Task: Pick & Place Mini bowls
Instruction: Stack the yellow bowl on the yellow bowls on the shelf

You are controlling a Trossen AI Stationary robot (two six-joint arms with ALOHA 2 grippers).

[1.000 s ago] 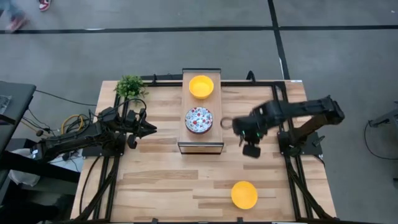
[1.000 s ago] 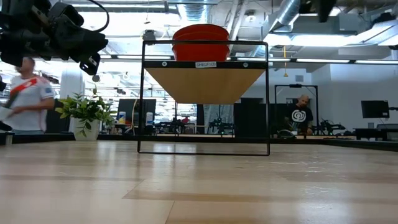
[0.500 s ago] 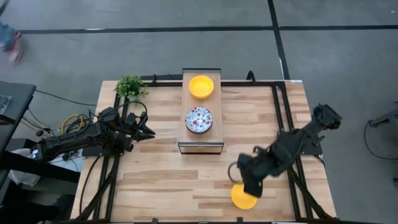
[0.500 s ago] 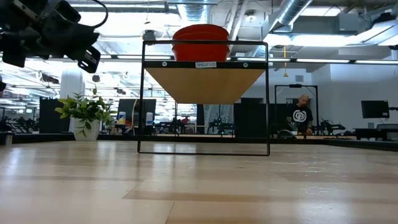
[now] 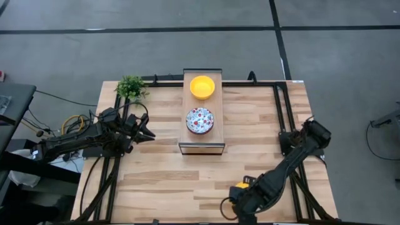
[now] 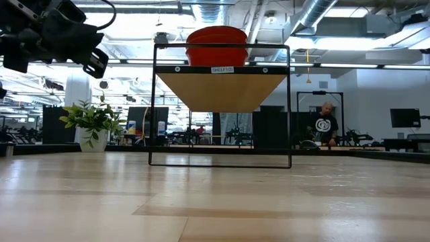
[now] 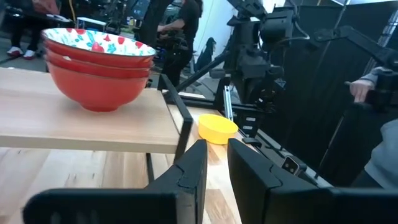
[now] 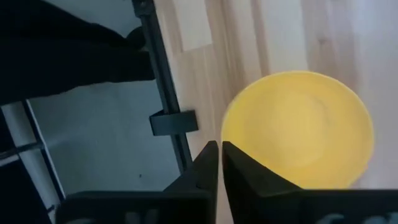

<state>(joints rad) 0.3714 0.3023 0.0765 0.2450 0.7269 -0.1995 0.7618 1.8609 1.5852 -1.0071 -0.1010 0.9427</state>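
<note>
A plain yellow mini bowl rests on its base near the table's near edge. In the high view my right arm covers almost all of this bowl. My right gripper hangs over its rim, fingers shut and pointing down. Three floral bowls, red outside, stand stacked on the shelf. Farther back on the shelf sits more yellow bowl. My left gripper waits left of the shelf above the table, its fingers nearly together and holding nothing. My right gripper stands from above at the yellow bowl's rim, on the side toward the table's near edge. I cannot tell whether the fingers touch it. The bowl sits flat on the table.
A small green potted plant stands at the far left corner. The black-framed wooden shelf is raised above the table's far middle. The table's near edge and its black frame rail lie right beside the yellow bowl. People show in the room beyond.
My right gripper has swung from beside the shelf's right side toward the table's near edge and down, and now hangs over the yellow bowl. My left gripper has stayed nearly in place. The bowls have stayed where they were.
</note>
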